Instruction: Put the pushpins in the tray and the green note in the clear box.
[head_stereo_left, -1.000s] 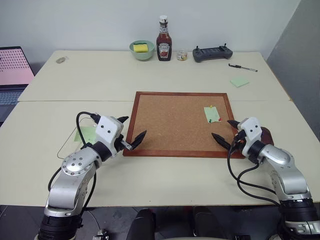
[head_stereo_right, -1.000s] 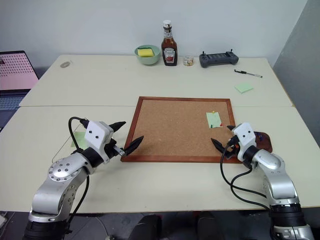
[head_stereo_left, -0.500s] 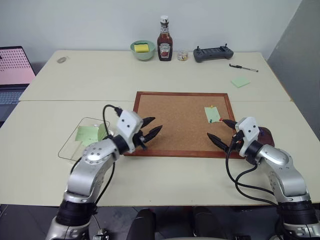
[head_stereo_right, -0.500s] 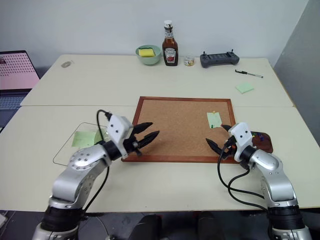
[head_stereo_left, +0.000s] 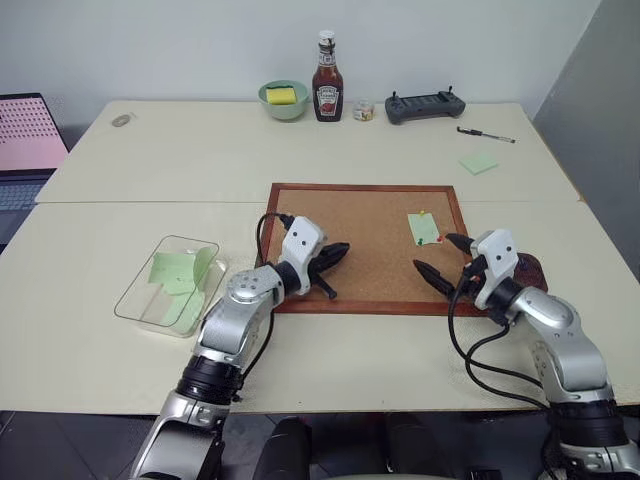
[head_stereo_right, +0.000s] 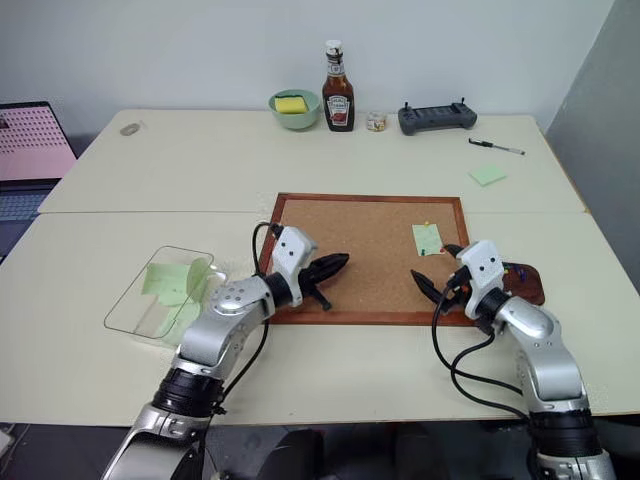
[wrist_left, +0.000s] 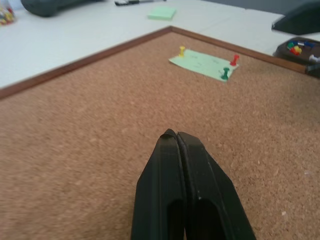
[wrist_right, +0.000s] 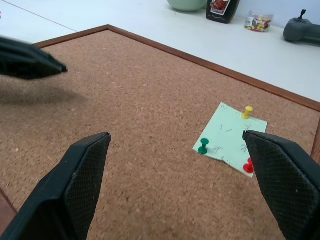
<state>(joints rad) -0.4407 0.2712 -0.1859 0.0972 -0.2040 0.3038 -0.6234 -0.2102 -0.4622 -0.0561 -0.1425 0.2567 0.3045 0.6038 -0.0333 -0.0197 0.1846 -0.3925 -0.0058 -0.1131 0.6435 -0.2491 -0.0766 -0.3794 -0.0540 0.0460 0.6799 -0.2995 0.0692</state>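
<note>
From the head views the left gripper (head_stereo_left: 338, 250) reaches over the near left part of the corkboard (head_stereo_left: 350, 235), its two black fingers pressed together with nothing between them; the right gripper (head_stereo_left: 443, 256) sits at the board's near right corner with its fingers spread wide and empty; the green note (head_stereo_left: 424, 228) lies pinned near the board's right edge, just beyond the right gripper.

The left wrist view looks past its own closed fingertips across the cork to that note, and shows what the head views barely resolve: three pushpins (wrist_left: 226, 74) stuck in the paper, yellow at one corner, red and green side by side at the other end; it also catches the tray (wrist_left: 296, 48) off the board's right edge with small coloured pins already lying in it; in the head views the dark oval tray (head_stereo_left: 533, 268) is mostly hidden behind the right wrist.

The right wrist view frames the same note between its parted fingers and shows the tip of the left gripper over the cork.

The head views alone show the clear box (head_stereo_left: 172, 285) on the table left of the board, with pale green notes inside it.

The surface is a pair of cream tables; along the far edge stand a green bowl (head_stereo_left: 284, 99) holding a yellow sponge, a ketchup bottle (head_stereo_left: 328, 80), a small jar (head_stereo_left: 364, 110), a black handheld controller (head_stereo_left: 426, 106) and a pen (head_stereo_left: 486, 135); a loose green sticky pad (head_stereo_left: 479, 164) lies nearer; a laptop (head_stereo_left: 25, 145) with a pink screen sits at far left; a plain pale wall stands behind.
</note>
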